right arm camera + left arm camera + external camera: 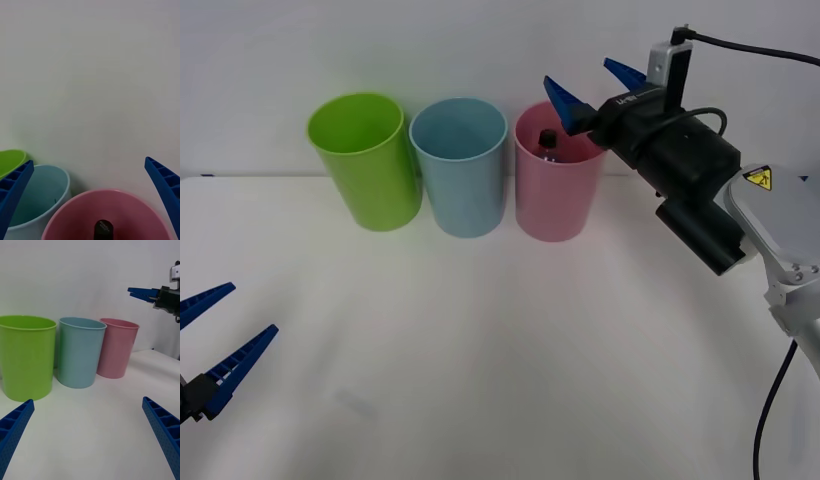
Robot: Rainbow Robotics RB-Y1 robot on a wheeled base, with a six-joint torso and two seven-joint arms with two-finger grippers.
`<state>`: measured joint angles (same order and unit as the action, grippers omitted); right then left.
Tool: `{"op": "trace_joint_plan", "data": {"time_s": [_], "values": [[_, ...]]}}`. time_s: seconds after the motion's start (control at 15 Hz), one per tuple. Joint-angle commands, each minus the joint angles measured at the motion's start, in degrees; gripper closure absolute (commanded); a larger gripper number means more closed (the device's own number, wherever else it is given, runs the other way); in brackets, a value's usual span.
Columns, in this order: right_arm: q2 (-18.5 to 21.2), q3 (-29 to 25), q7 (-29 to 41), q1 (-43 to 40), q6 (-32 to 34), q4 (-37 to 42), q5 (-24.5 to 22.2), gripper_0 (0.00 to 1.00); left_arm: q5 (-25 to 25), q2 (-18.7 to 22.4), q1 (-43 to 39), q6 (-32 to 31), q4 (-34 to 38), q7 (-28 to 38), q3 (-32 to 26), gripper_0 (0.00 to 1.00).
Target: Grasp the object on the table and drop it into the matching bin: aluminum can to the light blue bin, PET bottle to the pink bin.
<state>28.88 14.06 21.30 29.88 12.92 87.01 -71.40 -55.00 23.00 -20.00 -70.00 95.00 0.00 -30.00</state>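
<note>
yellow warning triangle sticker [759,179] on right arm, lettering unreadable

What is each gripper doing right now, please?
Left gripper: open, holding nothing, well above the table.
Right gripper: open above the pink bin, PET bottle inside.

Front view: high above the arms, facing forward and down across the table [480,380] toward three bins. Right wrist view: close over the pink bin [108,210], peering into its mouth between the right gripper's [90,195] spread fingers. Left wrist view: raised above the tabletop, well back from the bins, facing them side-on. Shared by all: pink bin, light blue bin [80,352], green bin [26,356].
</note>
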Motion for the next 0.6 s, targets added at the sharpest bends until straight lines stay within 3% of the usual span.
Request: {"op": "trace_joint_plan", "data": {"time_s": [0.07,0.6], "values": [[2.9,0.0,0.1,-4.7,0.0,5.7,1.2,0.0,0.0,0.0,0.0,0.0,0.0,0.0,0.0,0.0],[13.7,-3.3,-0.7,-23.5,0.1,23.7,6.6,0.0,0.0,0.0,0.0,0.0,0.0,0.0,0.0,0.0]]}}
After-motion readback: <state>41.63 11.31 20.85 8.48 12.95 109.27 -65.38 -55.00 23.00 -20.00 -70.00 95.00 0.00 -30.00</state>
